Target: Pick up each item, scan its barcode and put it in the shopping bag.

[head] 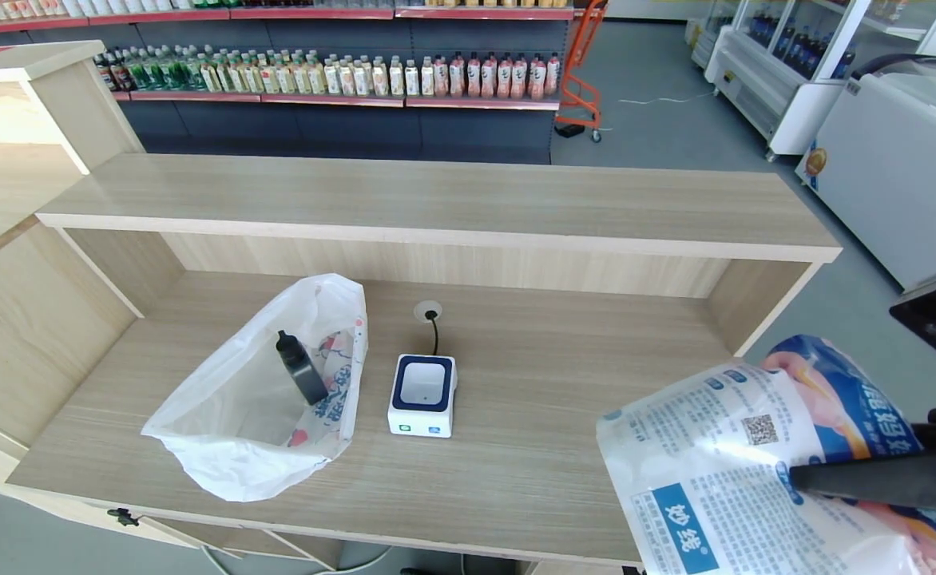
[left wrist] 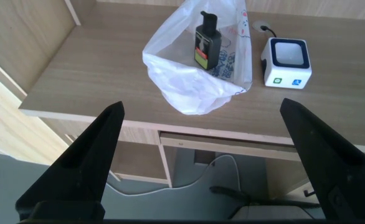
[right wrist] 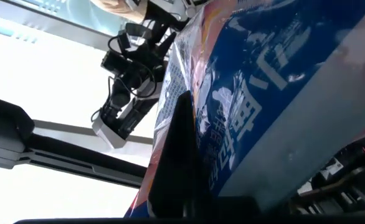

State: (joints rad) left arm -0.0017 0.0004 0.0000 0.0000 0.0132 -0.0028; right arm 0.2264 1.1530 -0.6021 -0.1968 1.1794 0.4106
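Note:
A white shopping bag (head: 244, 415) lies open on the left of the wooden counter (head: 532, 447). Inside it is a black bottle (head: 300, 369). To its right stands the white scanner (head: 423, 394) with a dark window. At the counter's right front corner, my right gripper (head: 835, 471) is shut on a large white and blue packet (head: 707, 471), held above the counter; its printed back with a square code faces up. In the right wrist view the packet (right wrist: 276, 93) lies against a finger (right wrist: 182, 155). My left gripper (left wrist: 201, 106) is open, before the counter's front edge, facing the bag (left wrist: 182, 87), bottle (left wrist: 207, 43) and scanner (left wrist: 286, 62).
A raised ledge (head: 436, 200) runs along the back of the counter, with side walls left and right. The scanner's cable (head: 434, 327) goes into a hole behind it. Shelves of drink bottles (head: 332, 76) and white freezers (head: 891, 160) stand beyond.

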